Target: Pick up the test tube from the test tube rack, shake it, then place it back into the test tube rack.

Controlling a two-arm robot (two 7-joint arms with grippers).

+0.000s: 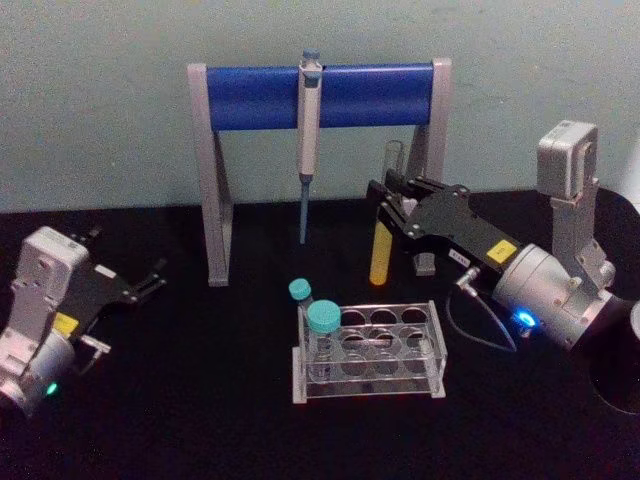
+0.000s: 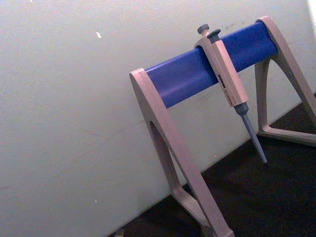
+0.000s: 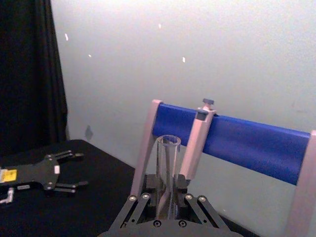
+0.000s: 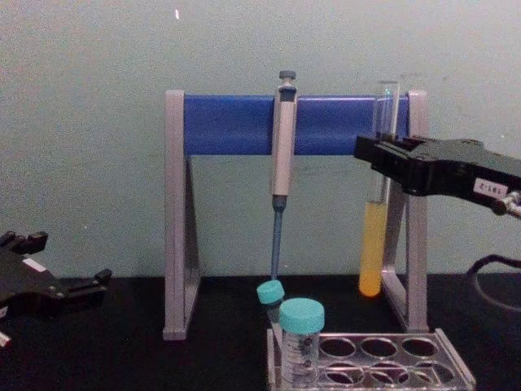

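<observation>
Right gripper (image 1: 385,200) is clenched on the upper part of the test tube (image 1: 380,255), holding it upright over the back right part of the table (image 1: 200,420), behind the test tube rack (image 1: 435,350) and apart from it. Yellow-orange liquid fills the tube's lower part. The rack stands near the table's front middle, with two teal-capped vials (image 1: 323,320) at its left end. The left gripper (image 1: 150,280) sits near the table's left edge, fingers spread, holding nothing.

From the left wrist, the pipette stand (image 2: 187,74) carries the pipette (image 2: 229,79) on its blue bar.

From the right wrist, the tube's open mouth (image 3: 168,148) rises between that gripper's fingers; farther off lies the left gripper (image 3: 81,169), released.

From the chest, the tube (image 4: 372,244) hangs upright before the stand's right leg.
</observation>
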